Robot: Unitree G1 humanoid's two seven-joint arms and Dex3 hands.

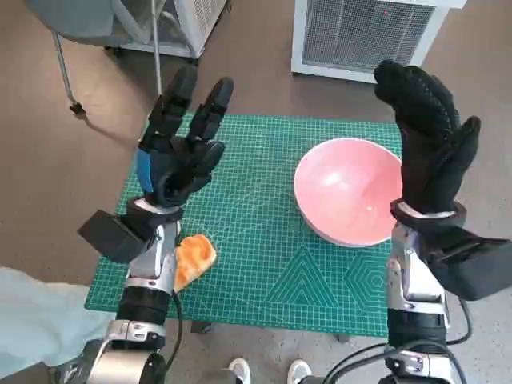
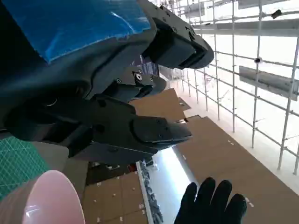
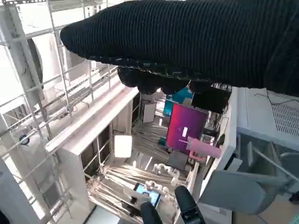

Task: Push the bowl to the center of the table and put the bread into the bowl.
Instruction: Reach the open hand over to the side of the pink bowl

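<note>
A pink bowl [image 1: 349, 190] sits on the right part of the green cutting mat [image 1: 256, 240]; its rim [image 2: 49, 196] also shows in the left wrist view. A piece of orange-brown bread [image 1: 194, 258] lies near the mat's front left, partly hidden behind my left forearm. My left hand [image 1: 181, 144] is raised above the mat's left side, fingers spread, holding nothing. My right hand [image 1: 428, 140], in its black glove, is raised beside the bowl's right edge, fingers apart and empty. The glove's fingertips [image 2: 212, 203] appear in the left wrist view.
A white grilled appliance [image 1: 364, 32] stands on the floor beyond the table. A chair leg with a caster [image 1: 68, 76] is at the far left. Shoes [image 1: 268, 372] show below the table's front edge. A pale cloth [image 1: 36, 320] lies at the lower left.
</note>
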